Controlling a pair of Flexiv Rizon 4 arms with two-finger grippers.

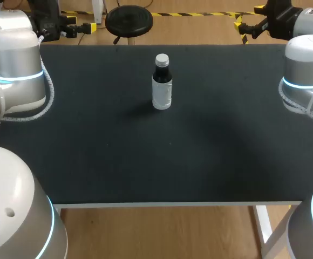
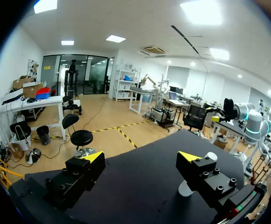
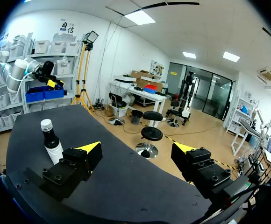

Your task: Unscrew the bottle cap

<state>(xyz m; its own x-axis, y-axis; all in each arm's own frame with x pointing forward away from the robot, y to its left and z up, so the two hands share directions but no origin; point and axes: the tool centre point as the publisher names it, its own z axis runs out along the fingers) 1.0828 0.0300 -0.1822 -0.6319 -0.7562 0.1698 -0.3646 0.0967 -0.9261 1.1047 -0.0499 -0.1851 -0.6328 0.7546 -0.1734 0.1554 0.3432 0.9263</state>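
Dark with a white label, the bottle (image 1: 162,94) stands upright mid-table (image 1: 145,162) toward the far edge, its long axis vertical and its pale cap (image 1: 162,59) on top. The left end effector (image 2: 142,158) and the right end effector (image 3: 136,148) hang spread and empty at the far corners. Both are well apart from the bottle, neither plainly nearer.

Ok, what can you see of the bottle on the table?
The small dark bottle stands upright on the black table, towards its far middle. A white label wraps its lower body; the dark neck carries a white screw cap, still on. Nothing but the table touches it.
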